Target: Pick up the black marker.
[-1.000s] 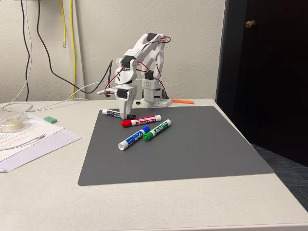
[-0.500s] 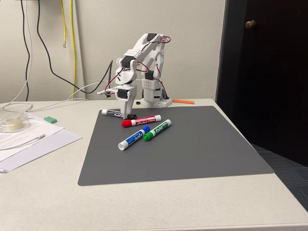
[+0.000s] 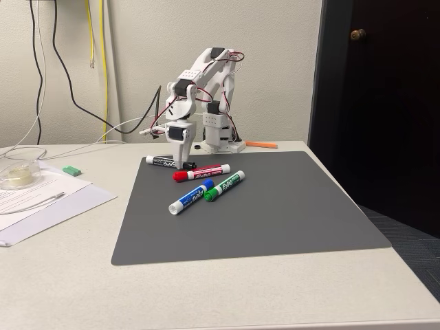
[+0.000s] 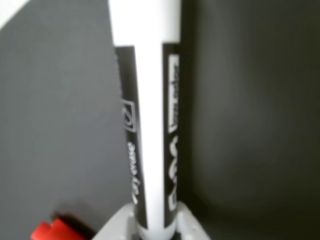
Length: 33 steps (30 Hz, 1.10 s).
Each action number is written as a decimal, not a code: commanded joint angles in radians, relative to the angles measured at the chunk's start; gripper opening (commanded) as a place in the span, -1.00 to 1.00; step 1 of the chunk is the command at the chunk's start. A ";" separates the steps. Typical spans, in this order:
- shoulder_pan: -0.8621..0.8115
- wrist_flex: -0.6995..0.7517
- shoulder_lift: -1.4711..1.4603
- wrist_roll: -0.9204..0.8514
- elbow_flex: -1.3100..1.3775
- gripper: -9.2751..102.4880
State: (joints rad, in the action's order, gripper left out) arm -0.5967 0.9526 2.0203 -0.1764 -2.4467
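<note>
A: Where is the black marker (image 3: 167,162)?

B: At the back left of the grey mat (image 3: 275,213), as the fixed view shows it, lying flat and roughly parallel to the mat's far edge. Its white end points to the mat's left edge and its black cap toward the mat's middle.

A: And the gripper (image 3: 183,165)?

B: Straight down over the marker, at the cap end. In the wrist view the marker's barrel (image 4: 147,125) runs up the frame, black label band and white strip showing, and its lower end sits between two pale finger tips (image 4: 116,226) at the bottom edge. The fingers stand narrow, one on each side of the barrel, seemingly touching it. The marker looks level with the mat; I cannot tell if it is lifted.

A: What else lies on the mat?

B: A red marker (image 3: 201,172) just in front of the black one, nearer the mat's middle; its red cap (image 4: 50,231) peeks into the wrist view at lower left. Nearer the mat's front, a blue marker (image 3: 187,198) and a green marker (image 3: 225,185) touch at their caps.

A: Off the mat?

B: Papers (image 3: 41,199) to the mat's left, and the arm's base (image 3: 221,141) behind its far edge.
</note>
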 commanded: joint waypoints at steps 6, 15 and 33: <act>0.028 0.129 0.015 0.029 0.155 -0.83; 0.120 0.574 -0.121 0.172 0.690 -0.83; 0.387 0.598 0.012 0.345 1.055 -0.83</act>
State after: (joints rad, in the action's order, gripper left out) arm -0.2546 1.5846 1.9804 0.1611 -1.4343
